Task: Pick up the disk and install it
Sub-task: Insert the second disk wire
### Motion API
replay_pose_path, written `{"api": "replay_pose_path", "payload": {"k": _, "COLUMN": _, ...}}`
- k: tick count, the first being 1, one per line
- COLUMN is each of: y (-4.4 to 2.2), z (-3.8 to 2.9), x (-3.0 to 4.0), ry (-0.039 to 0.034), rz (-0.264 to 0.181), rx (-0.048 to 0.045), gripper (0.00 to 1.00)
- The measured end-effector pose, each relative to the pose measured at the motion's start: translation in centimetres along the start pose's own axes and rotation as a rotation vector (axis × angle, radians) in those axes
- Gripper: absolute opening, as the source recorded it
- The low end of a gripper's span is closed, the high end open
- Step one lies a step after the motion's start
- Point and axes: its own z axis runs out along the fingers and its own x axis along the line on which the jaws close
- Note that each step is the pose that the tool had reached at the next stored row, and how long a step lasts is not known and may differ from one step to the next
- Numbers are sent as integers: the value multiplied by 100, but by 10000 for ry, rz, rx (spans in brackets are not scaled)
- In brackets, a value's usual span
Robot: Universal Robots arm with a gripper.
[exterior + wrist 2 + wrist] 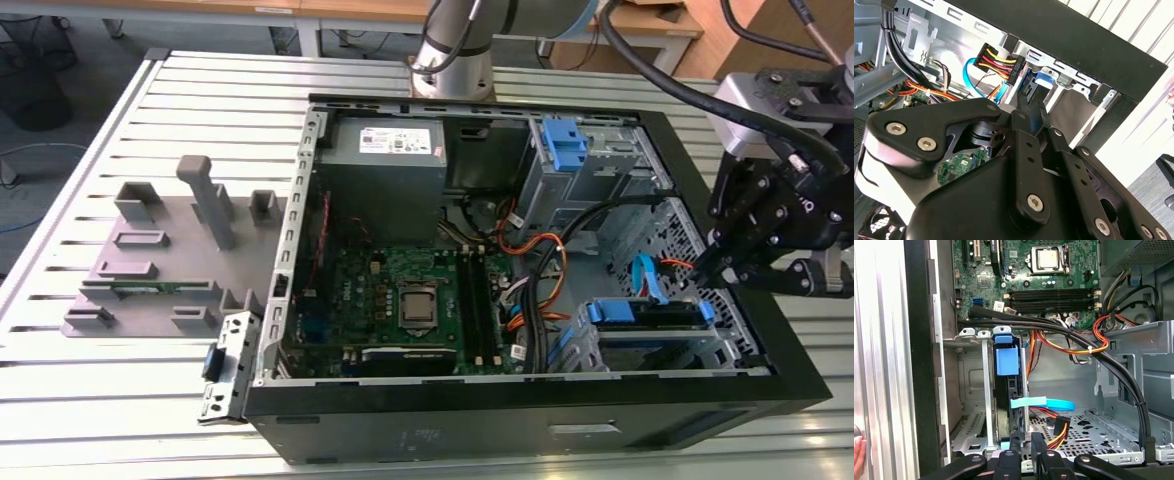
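The disk (650, 313) sits on edge in the drive cage (607, 345) at the near corner of the open computer case, on the exterior view's right. In the first wrist view the disk (1005, 405) stands in the cage with its blue carrier tab (1006, 360) at the end facing the motherboard and a light-blue data cable (1046, 403) at its side. My gripper (727, 268) hangs just above the case's right wall, beside the cage. Its black fingers (1015, 444) are close together with nothing between them, and the gripper (1030, 102) points toward the cage.
Inside the case are the motherboard (414, 300), a grey power supply box (387, 150), an upright blue bracket (567, 145) and black cable bundles (1114, 365) crossing above the cage. A grey fixture (160, 250) lies on the slatted table at the exterior view's left. A fingertip (858, 450) shows at one edge.
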Motion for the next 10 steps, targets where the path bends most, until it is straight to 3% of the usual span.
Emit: {"api": "replay_pose_path", "payload": {"k": 10, "y": -19, "z": 36, "x": -1, "ry": -2, "rz": -1, "rx": -1, "gripper": 23}}
